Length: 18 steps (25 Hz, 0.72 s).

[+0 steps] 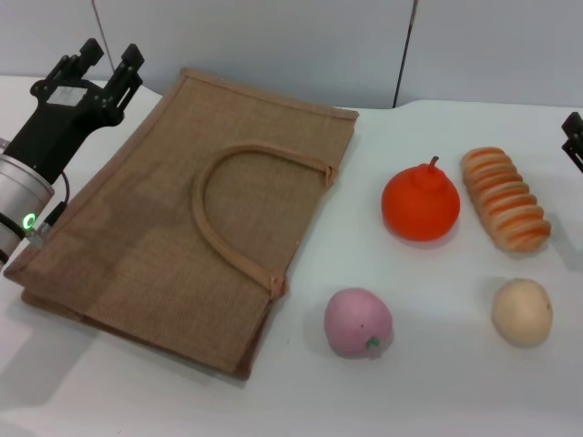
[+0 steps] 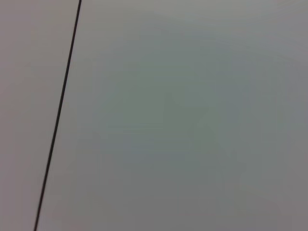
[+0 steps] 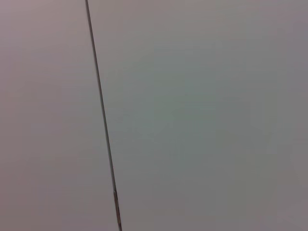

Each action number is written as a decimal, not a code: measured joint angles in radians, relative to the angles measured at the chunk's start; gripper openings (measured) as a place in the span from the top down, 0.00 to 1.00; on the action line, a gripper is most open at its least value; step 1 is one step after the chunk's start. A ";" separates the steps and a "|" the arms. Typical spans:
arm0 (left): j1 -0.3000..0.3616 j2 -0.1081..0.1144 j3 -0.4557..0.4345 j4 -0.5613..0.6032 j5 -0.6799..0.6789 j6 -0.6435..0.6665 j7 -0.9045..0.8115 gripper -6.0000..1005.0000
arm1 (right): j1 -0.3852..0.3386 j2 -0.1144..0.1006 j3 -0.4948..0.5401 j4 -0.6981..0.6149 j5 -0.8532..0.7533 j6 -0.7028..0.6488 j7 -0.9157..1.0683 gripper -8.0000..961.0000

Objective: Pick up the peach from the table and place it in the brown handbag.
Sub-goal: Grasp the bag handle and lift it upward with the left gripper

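Note:
The pink peach (image 1: 358, 323) with a small green spot lies on the white table, just right of the near right corner of the brown handbag (image 1: 173, 237). The handbag lies flat, its looped handle (image 1: 228, 205) on top. My left gripper (image 1: 107, 62) is raised at the far left, left of the bag's far left corner, its fingers apart and empty. Only a small black part of my right gripper (image 1: 574, 137) shows at the right edge. Both wrist views show only a blank wall with a dark seam.
An orange fruit with a stem (image 1: 420, 204) sits right of the bag. A striped bread roll (image 1: 504, 198) lies beside it. A beige-tan round fruit (image 1: 522, 312) sits right of the peach. The white table (image 1: 437, 391) extends toward the front.

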 joint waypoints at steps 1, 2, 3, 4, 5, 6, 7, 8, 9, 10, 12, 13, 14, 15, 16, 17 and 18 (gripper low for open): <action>-0.001 0.002 0.004 0.001 0.002 0.002 -0.016 0.39 | 0.000 0.000 0.000 0.000 0.000 0.000 0.000 0.15; -0.004 0.006 0.007 0.002 0.005 0.006 -0.039 0.39 | 0.000 0.000 0.000 0.000 0.000 -0.001 0.000 0.15; -0.006 0.010 0.009 0.003 0.009 0.008 -0.063 0.39 | 0.000 0.000 0.000 0.000 0.000 -0.001 0.000 0.15; -0.009 0.016 0.010 0.004 0.017 0.012 -0.096 0.39 | 0.000 0.000 0.000 0.000 0.000 -0.002 0.000 0.15; -0.012 0.021 0.010 0.004 0.029 0.016 -0.122 0.39 | 0.000 0.000 0.000 0.000 0.000 -0.002 0.000 0.15; -0.015 0.027 0.010 0.005 0.043 0.022 -0.151 0.39 | 0.000 0.000 0.000 0.000 0.000 -0.002 0.000 0.15; -0.024 0.039 0.011 0.007 0.074 0.040 -0.209 0.39 | -0.001 0.000 0.000 0.000 0.000 -0.003 0.000 0.15; -0.028 0.045 0.011 0.009 0.087 0.050 -0.240 0.39 | -0.001 0.000 0.000 0.000 0.000 -0.003 0.000 0.15; -0.033 0.050 0.011 0.011 0.101 0.062 -0.275 0.39 | -0.001 0.000 0.000 0.000 0.000 -0.004 0.000 0.15; -0.038 0.057 0.011 0.019 0.123 0.083 -0.325 0.39 | -0.002 0.000 0.000 0.000 0.000 -0.004 0.000 0.15; -0.046 0.066 0.011 0.043 0.168 0.118 -0.422 0.39 | -0.002 0.000 0.000 0.000 0.000 -0.004 0.000 0.15; -0.050 0.068 0.011 0.068 0.204 0.138 -0.483 0.39 | -0.002 0.000 0.000 0.000 0.000 -0.004 0.000 0.15; -0.053 0.069 0.011 0.091 0.239 0.156 -0.537 0.39 | -0.002 0.000 0.000 0.000 0.000 -0.004 0.000 0.15; -0.055 0.068 0.011 0.116 0.270 0.171 -0.581 0.39 | -0.002 0.000 0.000 0.000 0.000 -0.004 0.000 0.15; -0.057 0.066 0.011 0.142 0.308 0.190 -0.634 0.39 | -0.001 0.000 0.000 0.000 0.000 -0.004 0.000 0.15; -0.062 0.063 0.011 0.173 0.354 0.209 -0.693 0.39 | -0.001 0.000 0.000 0.000 0.000 -0.004 0.000 0.15; -0.066 0.061 0.011 0.192 0.386 0.222 -0.733 0.39 | -0.001 0.000 0.000 0.000 0.000 -0.005 0.000 0.15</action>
